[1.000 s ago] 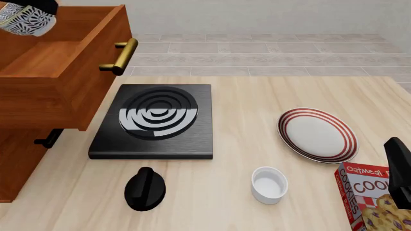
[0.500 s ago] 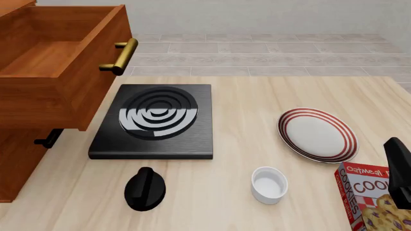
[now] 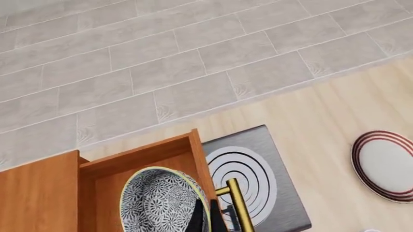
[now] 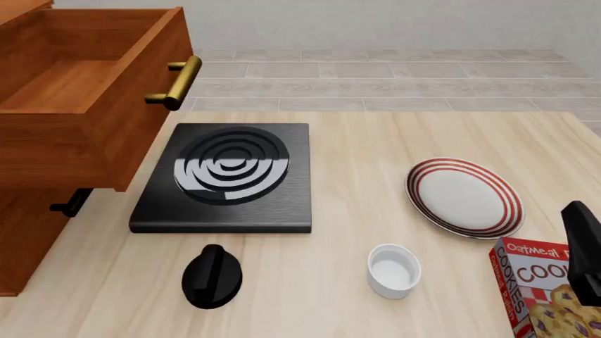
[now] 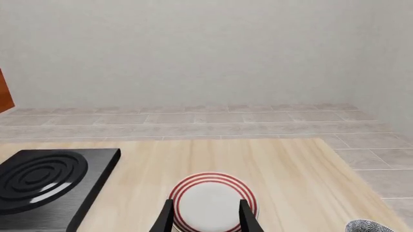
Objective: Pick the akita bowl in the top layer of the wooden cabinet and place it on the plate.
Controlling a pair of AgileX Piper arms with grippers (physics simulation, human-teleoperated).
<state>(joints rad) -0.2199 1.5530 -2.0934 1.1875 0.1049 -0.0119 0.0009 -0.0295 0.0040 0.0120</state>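
In the left wrist view my left gripper (image 3: 208,218) is shut on the rim of the akita bowl (image 3: 161,203), dark-and-white patterned, held high above the pulled-out top layer (image 3: 139,155). In the front view the top layer (image 4: 141,134) of the wooden cabinet (image 4: 28,236) stands open and shows only bare wood; the bowl and left gripper are out of that frame. The plate (image 4: 465,197), white with red rings, lies at the right of the table. My right gripper (image 5: 206,217) is open and holds nothing, with the plate (image 5: 213,199) just ahead of it.
A black stove slab (image 4: 225,176) lies beside the cabinet, with a black knob-like object (image 4: 211,276) in front of it. A white ramekin (image 4: 393,270) sits near the plate. A cookie box (image 4: 545,292) stands at the front right, beside my right arm (image 4: 582,246).
Two seconds ago the bowl hung in the left gripper at the front view's top-left corner; it has since risen out of that view. The right arm has not moved.
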